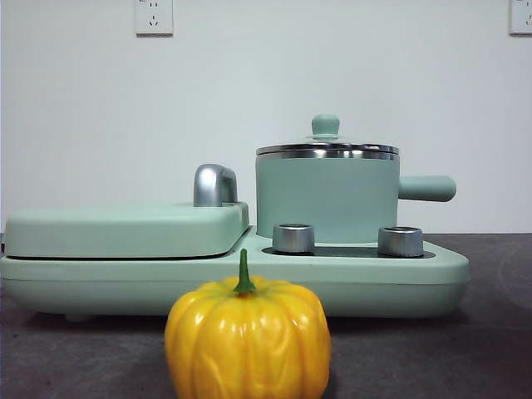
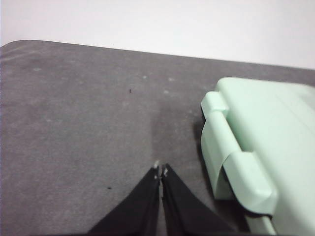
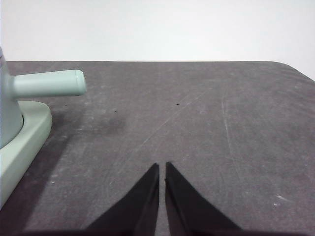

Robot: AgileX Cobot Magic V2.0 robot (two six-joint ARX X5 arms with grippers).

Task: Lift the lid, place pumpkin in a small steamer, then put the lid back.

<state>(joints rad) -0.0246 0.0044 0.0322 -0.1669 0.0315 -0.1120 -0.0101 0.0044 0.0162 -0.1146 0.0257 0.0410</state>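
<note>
The lid [image 1: 327, 148] sat on the small steamer [image 1: 326, 198] — nothing begun. Both tools, left tool [image 2: 161, 171] and right tool [image 3: 162, 166], hung closed and empty; lifting the knob likely came next, with the pumpkin [image 1: 247, 339] waiting at lower centre.

L gripper [image 2: 160, 172] jaws closed, hovering; R gripper [image 3: 162, 167] same, empty.

Pumpkin [image 1: 247, 341] before lidded small steamer [image 1: 326, 198]
</note>
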